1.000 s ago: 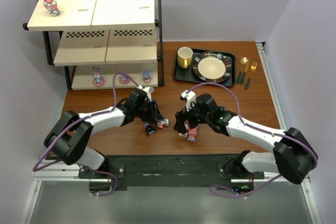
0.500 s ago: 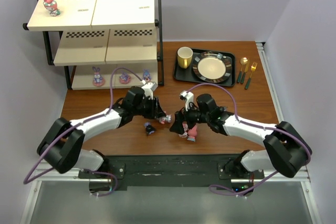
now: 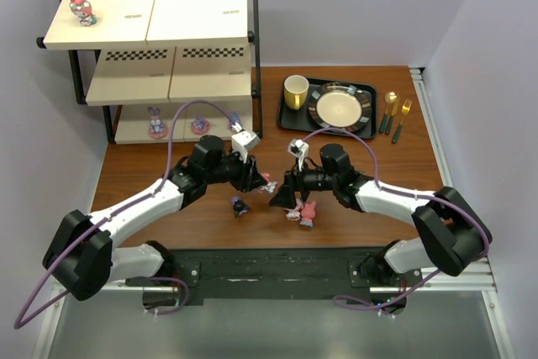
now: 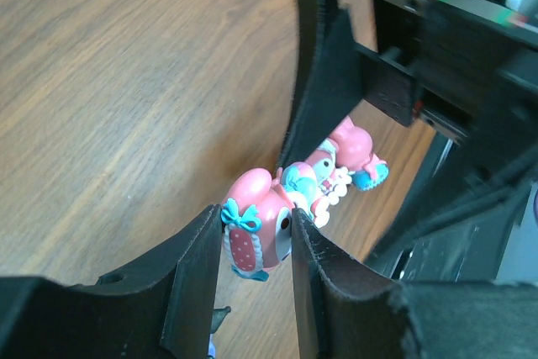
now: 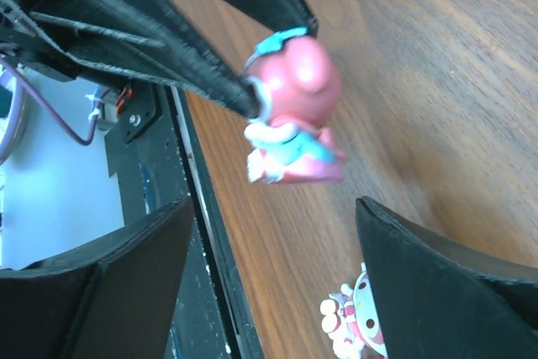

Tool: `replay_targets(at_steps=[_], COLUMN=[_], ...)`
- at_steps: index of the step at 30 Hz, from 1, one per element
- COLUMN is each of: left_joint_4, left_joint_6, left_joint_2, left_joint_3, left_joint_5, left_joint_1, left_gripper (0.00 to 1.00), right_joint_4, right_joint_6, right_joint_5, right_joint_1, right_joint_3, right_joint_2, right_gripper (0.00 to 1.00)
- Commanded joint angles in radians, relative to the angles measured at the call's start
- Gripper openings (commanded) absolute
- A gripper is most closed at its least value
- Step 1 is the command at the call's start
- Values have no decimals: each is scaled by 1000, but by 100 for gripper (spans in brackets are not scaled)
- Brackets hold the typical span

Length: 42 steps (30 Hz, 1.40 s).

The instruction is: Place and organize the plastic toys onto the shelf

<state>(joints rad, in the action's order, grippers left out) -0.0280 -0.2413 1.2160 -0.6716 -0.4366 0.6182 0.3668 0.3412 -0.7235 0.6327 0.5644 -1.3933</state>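
Note:
My left gripper is shut on a pink bunny-eared toy and holds it above the table; the left wrist view shows the toy pinched between both fingers. My right gripper is open and empty, right next to that held toy. A dark navy toy and two pink toys lie on the table near the grippers. The shelf stands at the back left. It holds one pink toy on its top board and three toys on its bottom board.
A black tray with a yellow mug and a plate sits at the back right. Gold cutlery lies beside it. The two arms' grippers are close together at mid-table.
My left gripper has lifted the pink toy off the table and moved it right and back. My right gripper has shifted left toward it.

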Motion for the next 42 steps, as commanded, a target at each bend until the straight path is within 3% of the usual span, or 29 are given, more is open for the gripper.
replay_targets(at_steps=[1, 6, 12, 15, 16, 18, 19, 24, 25, 27, 28, 31, 33, 36, 42], left_joint_4=[-23, -18, 10, 13, 14, 17, 20, 25, 58, 88, 94, 154, 174, 145, 166], left_joint_6=[88, 112, 145, 151, 151, 148, 146, 71, 50, -49, -91, -301, -475, -666, -740], left_joint_2=[-49, -47, -35, -35, -33, -36, -38, -53, -58, -75, -85, -134, -179, -226, -291], left_joint_3=[-42, -49, -72, -80, -85, -88, -94, -111, -129, -149, -160, -184, -181, -146, -105], left_joint_5=[-69, -90, -77, -76, -74, -70, -65, 8, 28, 121, 157, 312, 376, 398, 554], left_joint_1=[14, 28, 46, 51, 51, 52, 52, 54, 54, 52, 54, 54, 52, 55, 83], left_gripper=[0, 0, 0, 0, 0, 0, 1, 27, 39, 52, 65, 85, 91, 93, 93], right_joint_4=[64, 61, 32, 40, 43, 46, 46, 46, 46, 44, 44, 82, 133, 257, 405], right_joint_6=[10, 10, 1, -2, -1, 1, -2, -37, -45, -83, -97, -149, -175, -182, -176], right_joint_5=[-71, -93, -108, -117, -120, -119, -116, -71, -30, 21, 97, 215, 323, 429, 532], right_joint_1=[-7, -8, -8, -7, -7, -7, -8, 1, 5, 33, 45, 102, 137, 160, 180], right_joint_3=[41, 61, 83, 81, 80, 78, 78, 75, 77, 77, 80, 77, 74, 49, 14], right_joint_2=[-12, -33, -39, -39, -38, -35, -27, 8, 17, 42, 49, 65, 68, 69, 70], right_gripper=[77, 71, 55, 38, 27, 15, 2, 0, 0, 0, 0, 0, 0, 0, 0])
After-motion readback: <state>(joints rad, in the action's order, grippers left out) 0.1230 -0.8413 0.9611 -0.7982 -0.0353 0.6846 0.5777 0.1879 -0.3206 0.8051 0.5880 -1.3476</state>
